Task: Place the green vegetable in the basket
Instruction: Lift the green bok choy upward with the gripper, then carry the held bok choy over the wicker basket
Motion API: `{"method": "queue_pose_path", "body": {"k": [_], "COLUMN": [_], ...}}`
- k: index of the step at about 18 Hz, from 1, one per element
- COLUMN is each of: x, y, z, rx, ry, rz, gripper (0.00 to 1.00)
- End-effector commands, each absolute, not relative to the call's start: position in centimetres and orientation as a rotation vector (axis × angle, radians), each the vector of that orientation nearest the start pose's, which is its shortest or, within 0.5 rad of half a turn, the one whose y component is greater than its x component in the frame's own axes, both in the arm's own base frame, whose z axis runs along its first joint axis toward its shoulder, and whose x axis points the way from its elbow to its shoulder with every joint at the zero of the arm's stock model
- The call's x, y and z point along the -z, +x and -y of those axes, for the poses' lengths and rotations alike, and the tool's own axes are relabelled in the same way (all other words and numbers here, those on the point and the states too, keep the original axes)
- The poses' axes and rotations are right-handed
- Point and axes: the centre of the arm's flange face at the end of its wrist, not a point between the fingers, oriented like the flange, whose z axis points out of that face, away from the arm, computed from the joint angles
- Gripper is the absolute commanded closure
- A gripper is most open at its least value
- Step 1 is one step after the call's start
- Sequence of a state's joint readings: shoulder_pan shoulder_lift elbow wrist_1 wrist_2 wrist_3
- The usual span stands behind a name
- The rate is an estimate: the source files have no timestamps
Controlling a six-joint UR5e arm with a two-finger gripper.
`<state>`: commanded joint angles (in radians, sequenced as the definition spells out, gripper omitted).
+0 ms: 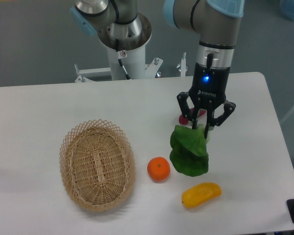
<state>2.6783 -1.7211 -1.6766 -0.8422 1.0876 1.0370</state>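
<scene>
The green vegetable [188, 152] is a leafy dark green toy right of the table's middle. My gripper [201, 128] points down over its top right, with the fingers closed on its upper end. The leaves hang below the fingers; I cannot tell if they touch the table. The white stem is mostly hidden behind the fingers. The basket [96, 164] is an oval tan wicker one with a lattice rim, standing empty at the front left, well to the left of the gripper.
An orange [159, 169] lies between the basket and the vegetable. A yellow mango-shaped fruit [201, 194] lies in front of the vegetable. A small red object [186, 118] lies behind the gripper. The robot's base [122, 34] stands at the table's back edge.
</scene>
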Motion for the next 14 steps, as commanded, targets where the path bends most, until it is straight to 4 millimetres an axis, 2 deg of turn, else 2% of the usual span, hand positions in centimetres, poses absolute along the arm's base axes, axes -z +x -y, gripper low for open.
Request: {"method": "queue_pose_path", "body": {"k": [5, 8, 12, 14], "x": [-44.5, -43.5, -43.5, -43.1], "y": [-42.9, -41.5, -39.0, -37.0], "z": [-41.7, -42.3, -44.6, -46.2], "rx": [-0.223, -0.220, -0.204, -0.211], "ry": [-2.499, -2.533, -2.555, -2.594], "rz": [-0.047, -0.056, -0.047, -0.046], "gripper": [0.65, 0.65, 0.65, 0.65]}}
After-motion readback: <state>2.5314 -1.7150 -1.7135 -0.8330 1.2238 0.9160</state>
